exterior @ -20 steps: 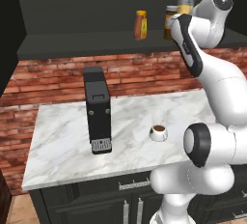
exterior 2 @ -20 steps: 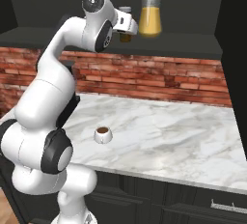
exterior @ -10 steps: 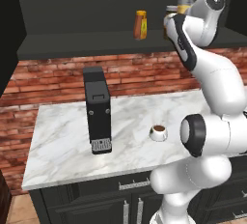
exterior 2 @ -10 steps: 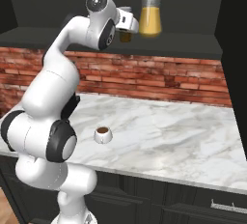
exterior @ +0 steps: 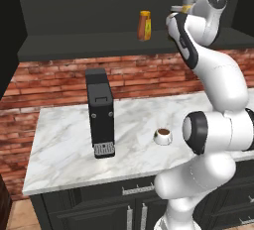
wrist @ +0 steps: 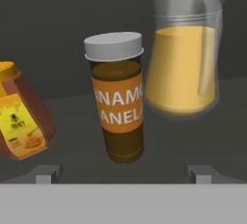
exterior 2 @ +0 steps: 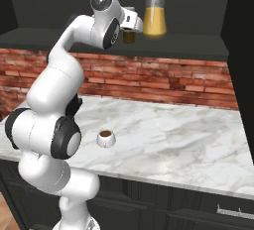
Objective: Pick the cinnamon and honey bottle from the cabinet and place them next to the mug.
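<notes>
On the dark cabinet shelf [exterior: 74, 43] stands the cinnamon [wrist: 117, 97], a brown jar with an orange label and pale lid. It is straight ahead of my open gripper [wrist: 124, 174], whose fingertips [wrist: 46, 172] sit wide apart just short of it. In the right base view the cinnamon [exterior 2: 129, 36] peeks out below my gripper [exterior 2: 133, 25]. The honey bottle [wrist: 19, 117] is beside the jar and appears as the honey bottle [exterior: 144, 26] left of my gripper [exterior: 179, 10]. The white mug [exterior: 162, 136] of dark liquid rests on the counter below, mug [exterior 2: 105, 138].
A glass pitcher of orange liquid [wrist: 185, 59] stands close to the jar on its other side, pitcher [exterior 2: 155, 21]. A black coffee machine [exterior: 100, 112] occupies the marble counter [exterior: 59, 144] left of the mug. A brick wall backs the counter under the shelf.
The hand has edged up and closer to the shelf, toward the cinnamon. The bottles, pitcher and mug have not moved.
</notes>
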